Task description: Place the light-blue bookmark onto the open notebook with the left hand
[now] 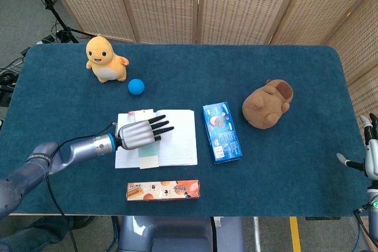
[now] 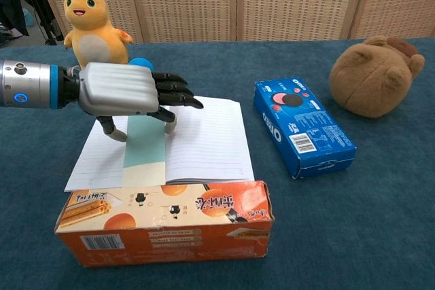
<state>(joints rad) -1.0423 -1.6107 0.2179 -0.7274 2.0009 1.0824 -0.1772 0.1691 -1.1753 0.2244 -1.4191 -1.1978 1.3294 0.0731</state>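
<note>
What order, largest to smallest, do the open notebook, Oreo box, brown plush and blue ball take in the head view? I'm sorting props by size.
1. open notebook
2. Oreo box and brown plush: look alike, unranked
3. blue ball

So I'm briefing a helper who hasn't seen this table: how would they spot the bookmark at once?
Start at the open white lined notebook in the middle of the dark blue table. On its left page, near the centre fold, a light-blue paper strip lies flat, with the robot's left hand above its far end. It is the only pale, flat strip there; the two snack boxes are bulky and printed.
</note>
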